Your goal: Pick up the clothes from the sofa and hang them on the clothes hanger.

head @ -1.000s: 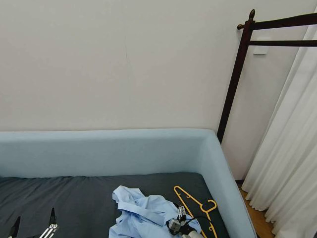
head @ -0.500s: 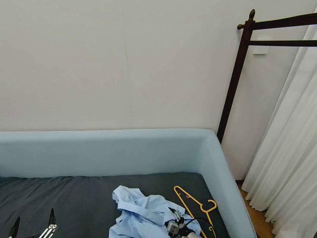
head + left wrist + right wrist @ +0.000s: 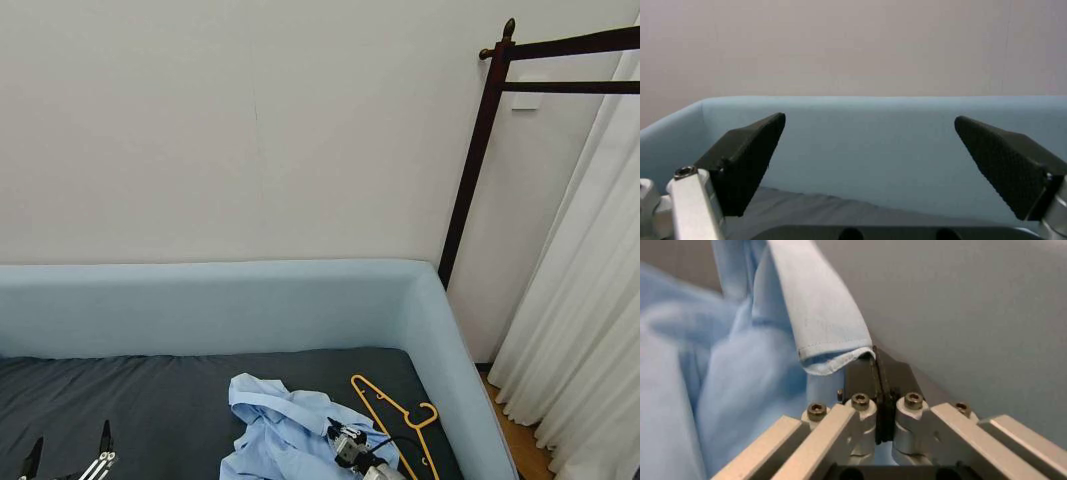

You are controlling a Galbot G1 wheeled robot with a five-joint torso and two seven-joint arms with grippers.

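1. Right gripper (image 3: 345,447): low over near edge of seat. Jaws are pressing together, pinching a hem fold of the crumpled light-blue cotton shirt (image 3: 820,335); cloth is draping off the tips.
2. Left gripper (image 3: 68,447): hovering over seat's left part, well apart from shirt. Fingers are spreading wide, holding nothing.
3. Shirt (image 3: 275,420): lying bunched on dark grey seat cushion (image 3: 150,400), right of centre, around right gripper.
4. Thin orange plastic hanger (image 3: 388,408): lying flat just right of shirt. Long axis is running far-left to near-right, hook twd sofa's right arm.
5. Pale blue upholstered sofa back (image 3: 200,305): running behind seat.
6. Dark brown wooden clothes rack (image 3: 478,150): standing beyond sofa's right end, by white curtain (image 3: 590,300). Judged: rack is sitting up, fwd and right of pinched shirt, so right arm is the nearer one.
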